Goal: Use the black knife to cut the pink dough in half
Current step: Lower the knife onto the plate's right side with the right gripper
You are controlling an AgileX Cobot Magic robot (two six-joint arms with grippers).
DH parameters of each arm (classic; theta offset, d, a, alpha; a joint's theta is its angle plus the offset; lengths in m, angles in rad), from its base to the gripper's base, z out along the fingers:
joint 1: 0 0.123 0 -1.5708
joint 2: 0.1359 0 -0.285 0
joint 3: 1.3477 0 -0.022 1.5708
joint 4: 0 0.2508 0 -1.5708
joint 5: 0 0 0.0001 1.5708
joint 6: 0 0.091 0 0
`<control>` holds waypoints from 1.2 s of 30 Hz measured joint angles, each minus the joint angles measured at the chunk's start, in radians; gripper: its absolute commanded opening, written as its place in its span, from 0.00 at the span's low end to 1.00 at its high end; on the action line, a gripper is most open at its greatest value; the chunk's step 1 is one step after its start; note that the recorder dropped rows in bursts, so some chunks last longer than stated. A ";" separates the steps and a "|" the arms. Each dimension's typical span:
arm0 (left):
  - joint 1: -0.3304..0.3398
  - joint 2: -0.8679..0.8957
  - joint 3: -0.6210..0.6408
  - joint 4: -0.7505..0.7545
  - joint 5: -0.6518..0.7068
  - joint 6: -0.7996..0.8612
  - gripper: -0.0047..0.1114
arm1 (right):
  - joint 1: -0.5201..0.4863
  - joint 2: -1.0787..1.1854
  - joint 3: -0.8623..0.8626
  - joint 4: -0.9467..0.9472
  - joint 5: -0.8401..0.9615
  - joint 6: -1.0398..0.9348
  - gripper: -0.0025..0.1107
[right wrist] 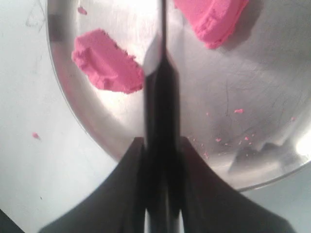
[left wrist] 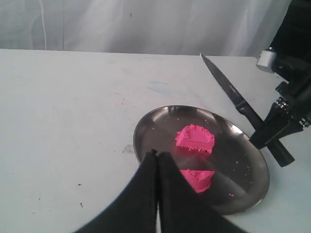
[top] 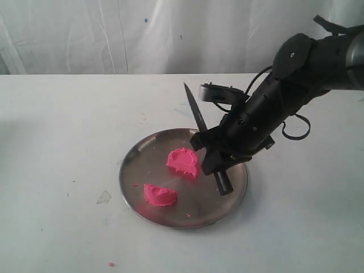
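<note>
The pink dough lies in two half-round pieces on the steel plate (top: 233,193): one half (top: 183,162) near the plate's middle, the other (top: 160,195) toward its front rim. My right gripper (top: 209,149) is shut on the black knife (top: 198,116) by its handle, held above the plate's right side with the blade tip pointing up and away. In the right wrist view the knife (right wrist: 161,87) runs between the two halves (right wrist: 104,63) (right wrist: 214,19). My left gripper (left wrist: 157,154) is shut and holds nothing; it does not show in the exterior view. In the left wrist view it hovers near the plate's rim (left wrist: 141,141), next to one half (left wrist: 197,178).
The plate sits on a white table (top: 57,142) with a white curtain (top: 142,34) behind. Tiny pink crumbs lie on the plate and one on the table (top: 111,264). A small stain (top: 104,197) marks the table left of the plate.
</note>
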 measured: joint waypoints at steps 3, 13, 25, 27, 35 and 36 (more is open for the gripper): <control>0.000 -0.001 0.000 0.019 0.002 0.000 0.04 | -0.037 0.029 0.006 0.062 -0.016 -0.009 0.02; 0.000 -0.001 0.000 0.049 0.006 0.000 0.04 | -0.075 0.126 0.033 0.291 -0.020 -0.195 0.02; 0.000 -0.001 0.124 0.139 -0.109 0.000 0.04 | -0.087 0.126 0.057 0.371 -0.049 -0.254 0.02; 0.000 -0.001 0.162 0.221 -0.186 0.000 0.04 | -0.087 0.129 0.057 0.371 -0.061 -0.256 0.02; 0.000 -0.053 0.171 0.340 -0.253 0.000 0.04 | -0.087 0.187 0.057 0.363 -0.050 -0.264 0.02; 0.000 -0.065 0.171 0.346 -0.253 0.000 0.04 | -0.087 0.188 0.057 0.363 -0.050 -0.271 0.02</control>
